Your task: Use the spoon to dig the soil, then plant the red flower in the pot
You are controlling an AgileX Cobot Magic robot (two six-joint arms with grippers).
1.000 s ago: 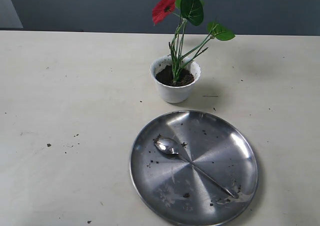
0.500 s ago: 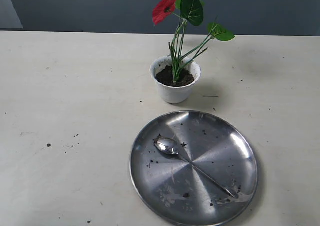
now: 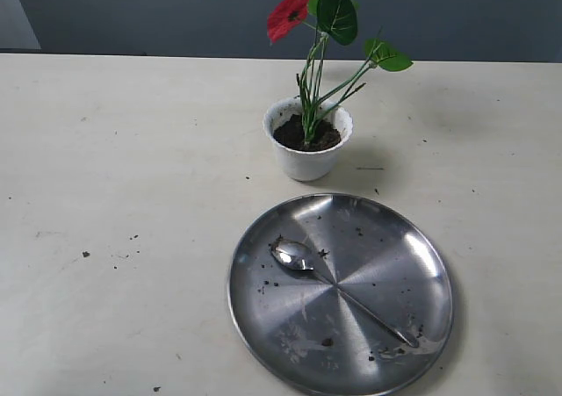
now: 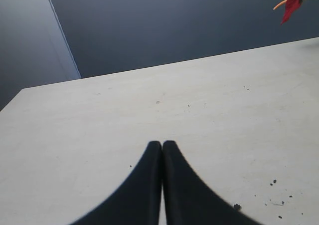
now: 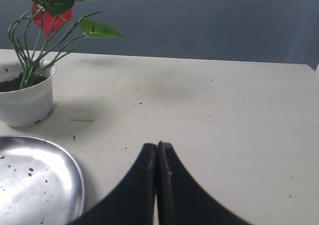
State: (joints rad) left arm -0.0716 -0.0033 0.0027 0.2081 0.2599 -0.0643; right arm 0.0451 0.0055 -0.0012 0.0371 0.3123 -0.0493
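The red flower (image 3: 287, 16) stands upright in the white pot (image 3: 307, 161), its green stems rooted in the dark soil (image 3: 307, 135). The pot (image 5: 26, 103) sits just behind a large steel plate (image 3: 413, 264). On that plate lies the silver spoon (image 3: 294, 255), bowl toward the pot, handle running to the plate's near right rim. Neither gripper appears in the exterior view. My left gripper (image 4: 162, 144) is shut over bare table, with one red bloom (image 4: 295, 0) far off. My right gripper (image 5: 158, 145) is shut and empty, to the right of the pot and plate (image 5: 60, 165).
Crumbs of soil are scattered on the cream table (image 3: 114, 150), mostly left of the plate, and inside the plate. A dark wall runs behind the table's far edge.
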